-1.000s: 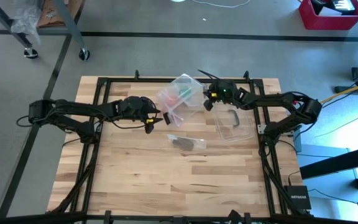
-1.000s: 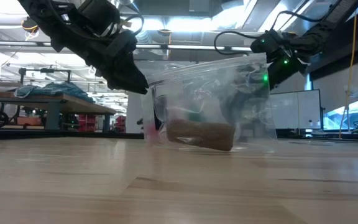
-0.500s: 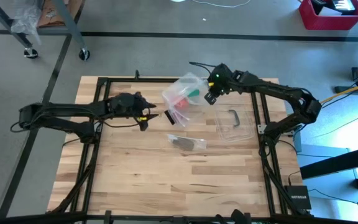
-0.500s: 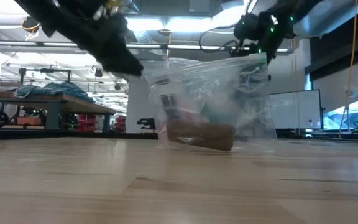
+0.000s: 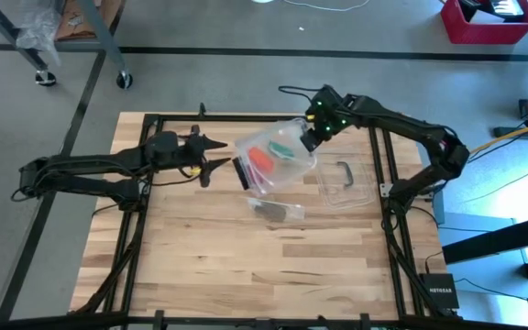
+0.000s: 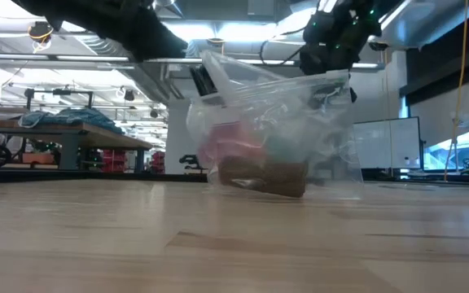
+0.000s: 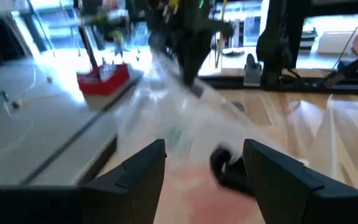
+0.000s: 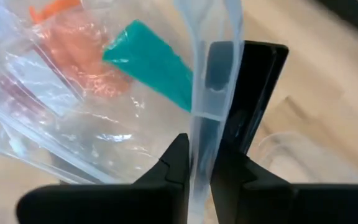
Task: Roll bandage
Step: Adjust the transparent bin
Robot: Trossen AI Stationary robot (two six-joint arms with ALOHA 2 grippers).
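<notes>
Wooden bench (image 5: 200,247) under both arms. Right hand (image 5: 311,139) pinches the edge of a clear plastic bag (image 5: 275,158), lifted over the bench with orange and teal items inside. Left hand (image 5: 216,151) hangs just beside the bag, fingers wide apart, holding nothing. Brown rolled bandage (image 5: 269,211) lies on the bench beneath the bag; clear box (image 5: 346,181) nearby

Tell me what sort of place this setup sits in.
Most likely a robotics lab or workshop. The wooden table stands on a grey concrete floor marked with dark tape lines, a wheeled metal cart stands nearby, and the low view shows workbenches under open ceiling lights.
</notes>
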